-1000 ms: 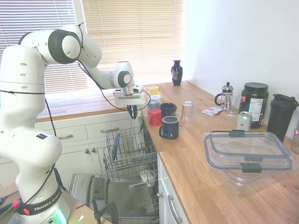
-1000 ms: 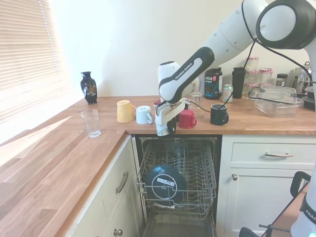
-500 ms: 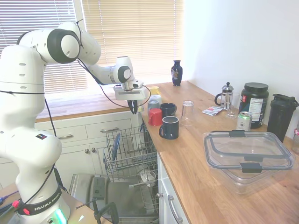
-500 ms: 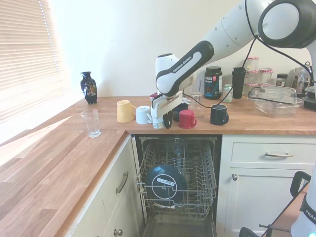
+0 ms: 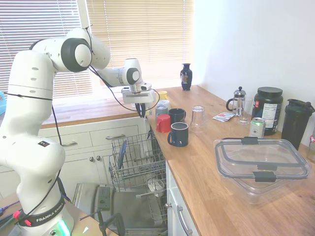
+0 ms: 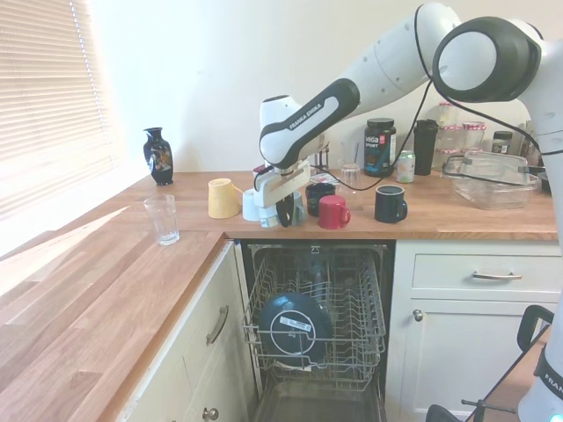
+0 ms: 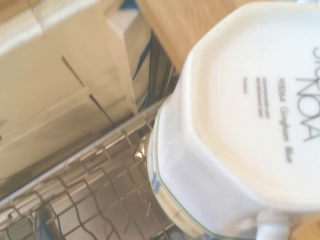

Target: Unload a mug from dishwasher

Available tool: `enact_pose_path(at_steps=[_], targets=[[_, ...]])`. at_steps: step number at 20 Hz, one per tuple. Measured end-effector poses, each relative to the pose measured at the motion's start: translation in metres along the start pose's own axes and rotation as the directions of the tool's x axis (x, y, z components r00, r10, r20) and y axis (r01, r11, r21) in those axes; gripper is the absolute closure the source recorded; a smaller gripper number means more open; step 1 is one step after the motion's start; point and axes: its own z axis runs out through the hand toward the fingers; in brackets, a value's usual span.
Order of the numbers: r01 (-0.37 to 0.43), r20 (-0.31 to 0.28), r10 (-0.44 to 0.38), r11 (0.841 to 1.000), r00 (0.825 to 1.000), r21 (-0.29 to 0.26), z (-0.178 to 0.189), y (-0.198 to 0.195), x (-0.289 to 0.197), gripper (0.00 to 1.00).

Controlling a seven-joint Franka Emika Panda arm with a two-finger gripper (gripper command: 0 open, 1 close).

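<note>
We have lifted the mug [image 7: 240,120], fingers clamped on it, a little way up at the table [image 6: 440,220] edge; set-down next

Whitish mug [image 7: 240,130], red mug [image 5: 163,123], yellow mug [image 6: 222,198], grey racks [image 6: 352,316].

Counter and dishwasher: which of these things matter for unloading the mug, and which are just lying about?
In the job:
- pale mug, base towards the wrist camera
- dishwasher, door open, rack pulled out
- gripper, at the counter edge above the rack

Lying about:
- red mug
- yellow mug
- dark mug
- glass
- vase
- lidded tub
</note>
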Motion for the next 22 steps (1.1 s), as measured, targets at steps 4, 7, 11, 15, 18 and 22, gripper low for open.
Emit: enact_pose_path(at_steps=[4,7,11,15,18,22], targets=[[-0.002,0.007,0.002,1.0,1.0,-0.011,0.004,-0.01,0.011,1.0],[-0.002,0.014,0.003,1.0,1.0,-0.018,0.011,-0.013,0.015,1.0],[-0.003,0.022,0.004,1.0,1.0,-0.024,0.019,-0.017,0.018,1.0],[-0.004,0.03,0.005,0.999,1.0,-0.032,0.024,-0.021,0.023,1.0],[-0.008,0.033,0.009,0.999,0.999,-0.037,0.027,-0.024,0.028,1.0],[-0.02,0.033,0.021,0.999,0.999,-0.044,0.03,-0.025,0.04,1.0]])
